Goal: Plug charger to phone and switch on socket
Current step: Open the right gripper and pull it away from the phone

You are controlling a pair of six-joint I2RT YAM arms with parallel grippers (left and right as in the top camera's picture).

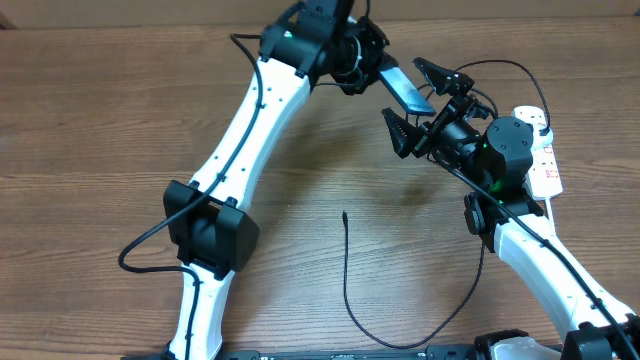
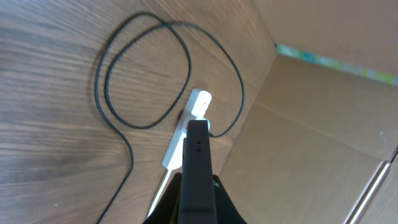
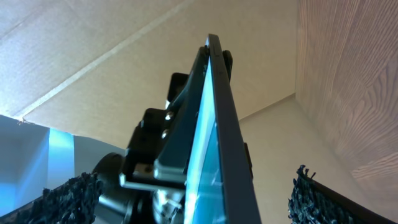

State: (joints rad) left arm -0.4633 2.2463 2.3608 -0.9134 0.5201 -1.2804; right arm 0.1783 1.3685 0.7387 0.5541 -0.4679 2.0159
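Overhead top-down, wrist views share phone (image 3: 225,124)

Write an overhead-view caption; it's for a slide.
Left end effector grips the phone aloft, right end effector open around it; charger lies loose on the table.

I see matt, grained wood on the table (image 1: 100,120). The phone (image 3: 212,155) has glossy glass and a smooth dark edge. The power strip (image 1: 545,165) is smooth white plastic, the cable (image 1: 346,270) matt black. The pads (image 3: 311,196) of the right gripper (image 1: 418,103) look rough.
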